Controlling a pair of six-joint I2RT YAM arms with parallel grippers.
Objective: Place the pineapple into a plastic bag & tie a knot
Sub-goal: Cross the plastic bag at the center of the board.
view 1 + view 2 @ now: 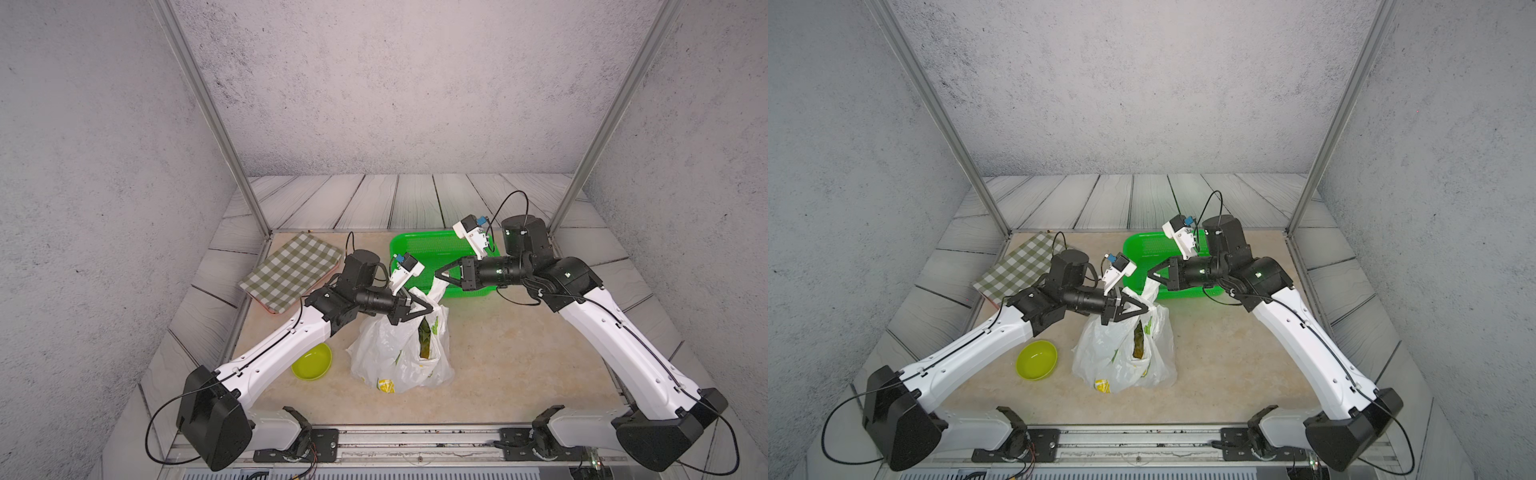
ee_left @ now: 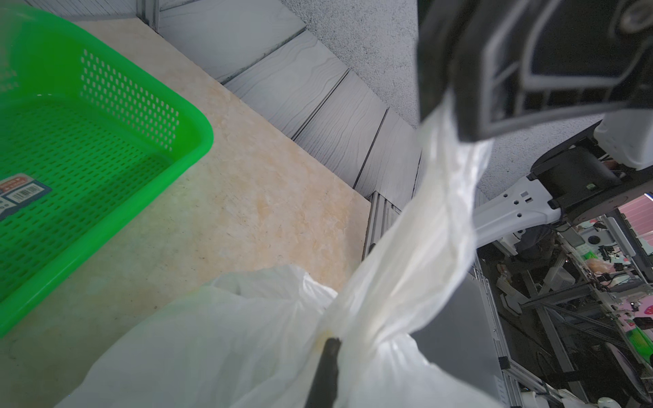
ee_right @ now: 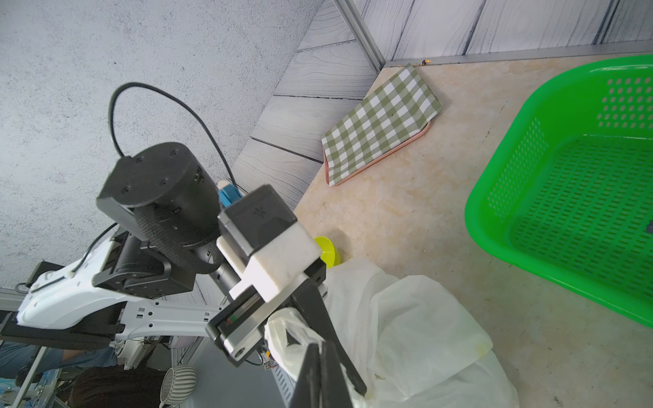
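A checked cloth [image 1: 291,272] lies on the left, and a yellow-green bowl [image 1: 311,361] sits nearer the front. The left gripper [image 1: 435,308] is closed tight on one handle of the plastic bag [image 1: 390,353]. The bag stands in the middle of the table with a dark green thing [image 1: 424,340] inside. The right gripper [image 1: 437,275] pinches the other handle [image 1: 439,287], over the green basket [image 1: 411,249].

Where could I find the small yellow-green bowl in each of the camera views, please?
Top view: bowl, left of the plastic bag.
Top view: same place.
Left wrist: not in it.
Right wrist: partly hidden, beside the bag.
Shared landmark: the plastic bag.
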